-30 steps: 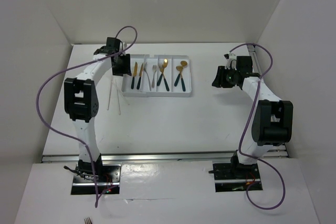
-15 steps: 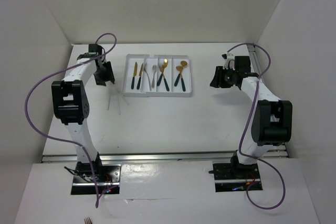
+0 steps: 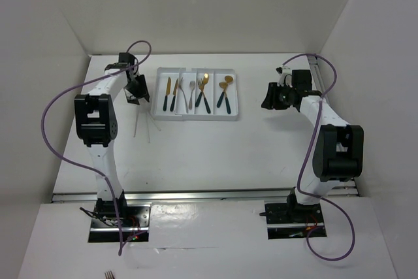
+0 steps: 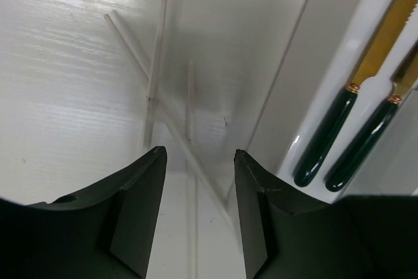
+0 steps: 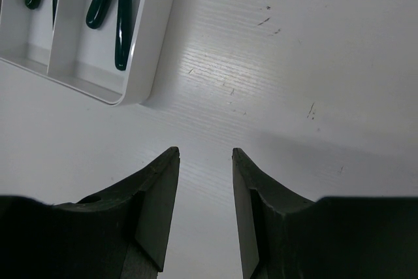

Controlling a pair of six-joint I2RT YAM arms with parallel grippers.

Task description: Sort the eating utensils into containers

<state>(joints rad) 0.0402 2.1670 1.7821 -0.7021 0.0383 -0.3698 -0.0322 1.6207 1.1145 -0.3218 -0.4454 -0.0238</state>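
Note:
The white tray (image 3: 232,114) lies at the back middle of the table, and its long compartments are the containers. In them lie two gold knives (image 3: 171,93), two silver utensils (image 3: 191,94), a gold fork (image 3: 204,92) and three gold spoons (image 3: 224,91), the gold ones with dark handles. My left gripper (image 3: 138,89) hangs open just left of the tray, over thin white sticks. In the left wrist view the gripper (image 4: 199,153) holds nothing, with the knife handles (image 4: 326,138) to its right. My right gripper (image 3: 270,98) is open, right of the tray; in the right wrist view it (image 5: 205,150) is over bare table.
Thin white sticks (image 3: 141,122) lie crossed on the table left of the tray; they also show under my left fingers (image 4: 153,76). The tray's near right corner (image 5: 147,50) with the spoon handles (image 5: 121,31) sits up and left in the right wrist view. White walls enclose the table.
My left gripper has pulled away from the tray's left edge, swung out left, then come back a little. The right gripper barely shifted. The utensils stayed put.

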